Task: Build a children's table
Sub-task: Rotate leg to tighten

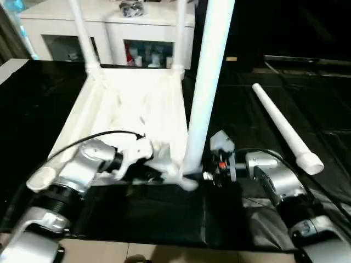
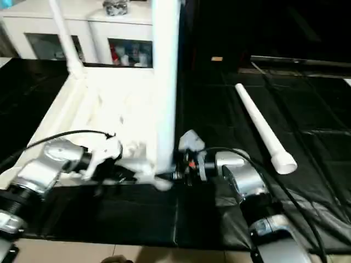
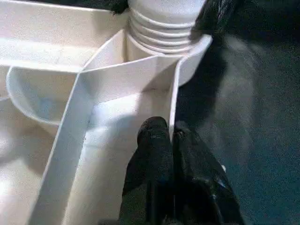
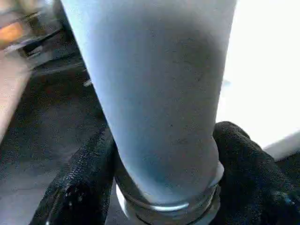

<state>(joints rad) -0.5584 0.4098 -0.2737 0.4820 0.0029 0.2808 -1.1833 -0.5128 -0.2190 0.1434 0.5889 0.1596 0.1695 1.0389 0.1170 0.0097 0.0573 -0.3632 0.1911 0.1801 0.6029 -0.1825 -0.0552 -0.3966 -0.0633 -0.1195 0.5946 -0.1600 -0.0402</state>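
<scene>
The white table top lies upside down on the black mat, ribs up. Two white legs stand in its far corner sockets. A third leg stands upright in the near right socket, its threaded end showing there. My right gripper is closed around this leg's base, one black finger on each side of the tube. My left gripper is shut on the thin rim wall of the table top, just beside that socket. A fourth leg lies loose on the mat to the right.
A white cabinet with glass doors stands behind the table top. The black mat covers the work area, and its front edge meets light flooring near me. Cables run along both forearms.
</scene>
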